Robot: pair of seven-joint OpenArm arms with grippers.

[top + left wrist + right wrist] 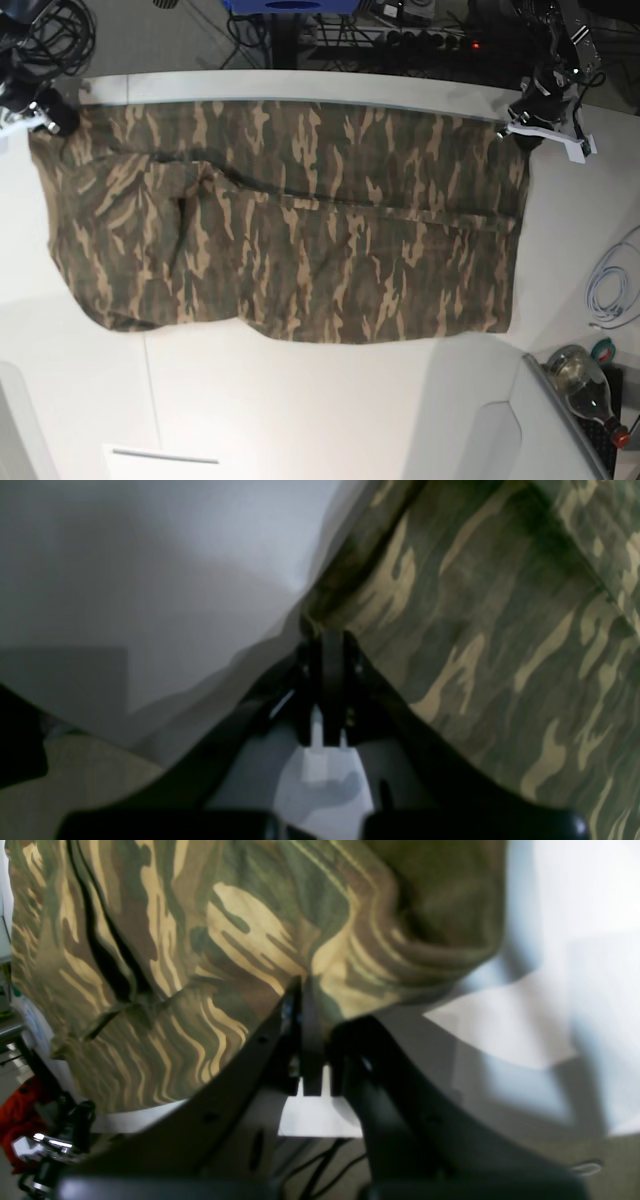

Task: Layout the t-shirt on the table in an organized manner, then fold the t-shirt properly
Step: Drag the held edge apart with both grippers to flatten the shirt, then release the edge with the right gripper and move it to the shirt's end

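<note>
the t-shirt (290, 230) lies spread wide across the white table (330, 400), a long camouflage band running nearly from one side to the other, its far edge close to the table's back rim. a fold line crosses it lengthwise, and the cloth bunches into a few wrinkles toward the right arm's end.

the left gripper (327, 637) sits at the far corner of the cloth on the base view's right, its black fingers (332, 680) pressed tight together with the shirt's hem pinched between them. the right gripper (302, 985) is at the opposite far corner, fingers (312, 1040) likewise narrow and clamped on a gathered bit of fabric, which rises in a soft hump just beyond the tips.

around the table: a white cable (610, 290) coils on the table near its edge on the left arm's side, and below it a glass bottle (585, 385) lies tilted with a red cap. behind the table there are dark cables (60, 30) and a blue object. a thin dark seam (148, 385) runs down the table's near part. nothing rests on the shirt itself. no label, brand or readable writing shows from where i stand; the pattern is only brown, tan and green streaks.
</note>
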